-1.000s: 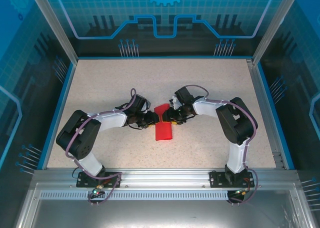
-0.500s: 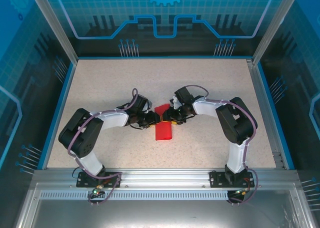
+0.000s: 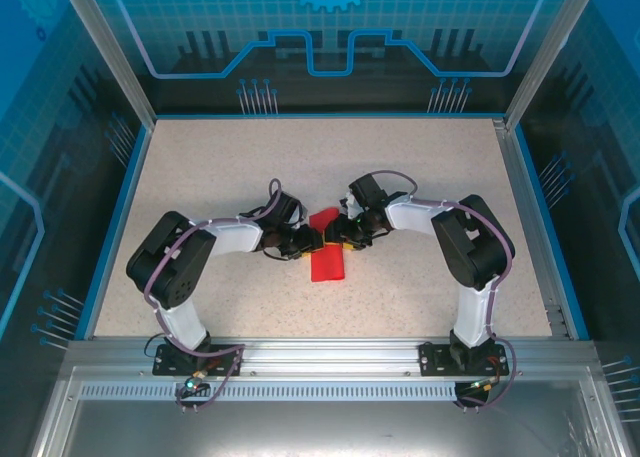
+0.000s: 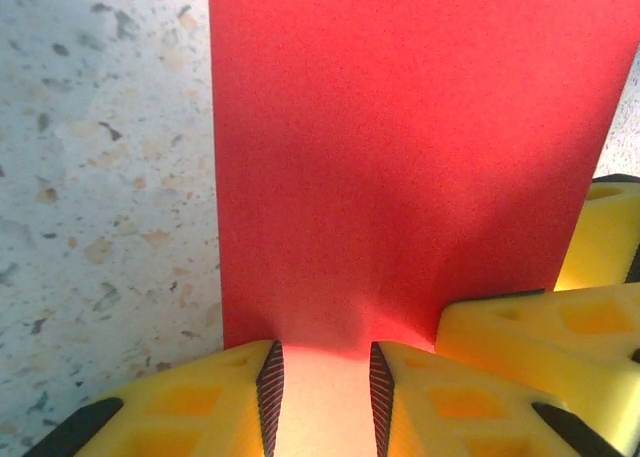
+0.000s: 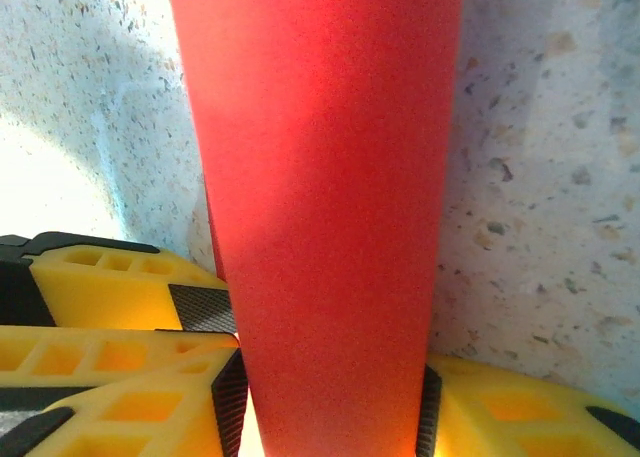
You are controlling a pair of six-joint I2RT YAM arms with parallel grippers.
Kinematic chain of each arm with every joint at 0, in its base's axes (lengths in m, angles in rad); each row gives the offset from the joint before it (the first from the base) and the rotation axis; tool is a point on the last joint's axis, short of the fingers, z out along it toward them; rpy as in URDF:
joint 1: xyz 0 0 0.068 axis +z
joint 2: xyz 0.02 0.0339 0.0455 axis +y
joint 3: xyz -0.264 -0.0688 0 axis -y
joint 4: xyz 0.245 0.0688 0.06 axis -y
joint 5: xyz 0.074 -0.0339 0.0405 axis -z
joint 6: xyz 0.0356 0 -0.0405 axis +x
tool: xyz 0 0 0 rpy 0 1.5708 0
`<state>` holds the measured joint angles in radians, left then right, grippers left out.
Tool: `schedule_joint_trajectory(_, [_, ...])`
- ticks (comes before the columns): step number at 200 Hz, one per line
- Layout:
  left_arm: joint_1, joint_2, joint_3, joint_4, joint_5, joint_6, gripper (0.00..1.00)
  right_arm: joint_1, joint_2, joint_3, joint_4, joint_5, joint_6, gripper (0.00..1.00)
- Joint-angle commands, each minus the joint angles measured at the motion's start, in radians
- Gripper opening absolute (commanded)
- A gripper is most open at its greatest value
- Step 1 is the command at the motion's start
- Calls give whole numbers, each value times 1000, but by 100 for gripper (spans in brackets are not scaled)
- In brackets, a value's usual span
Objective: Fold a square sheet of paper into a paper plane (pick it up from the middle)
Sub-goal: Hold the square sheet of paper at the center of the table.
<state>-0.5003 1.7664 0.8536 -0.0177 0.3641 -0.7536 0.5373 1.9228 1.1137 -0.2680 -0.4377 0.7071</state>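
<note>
Both grip the red sheet (image 3: 325,262) — left end effector (image 4: 322,355) narrowly, right end effector (image 5: 330,369) wider — left elbow (image 3: 172,260) shifted inward.

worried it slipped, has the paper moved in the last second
No. The paper lies just as far from the near rail as before, with no shift sideways.

Close-up: a red square sheet of paper (image 5: 320,207), seen as a narrow band, rises from my right gripper (image 5: 330,402). My yellow fingers (image 5: 500,407), with ribbed black pads, press against both its sides. The left gripper (image 5: 195,325) meets the sheet's left edge. Speckled table (image 5: 540,177) flanks the sheet.
</note>
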Motion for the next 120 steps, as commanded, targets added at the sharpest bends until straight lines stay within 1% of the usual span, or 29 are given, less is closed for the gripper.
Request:
schedule_joint_trajectory(1, [-8,32,24,-23,3,36,32,23,19,-23,11,41,6,52])
schedule_joint_trajectory(18, [-7,41,24,-24,2,40,32,18,1,-20,-1,48,3,55])
schedule_joint_trajectory(58, [-8,51,22,-19,8,46,32,-2,-45,-22,-43,65,-25,58])
schedule_joint_trajectory(91, [-8,51,23,-13,14,46,32,-24,-69,-33,-62,75,-46,58])
schedule_joint_trajectory(120, [-8,47,29,-17,17,47,33,-42,-83,-39,-48,51,-45,54])
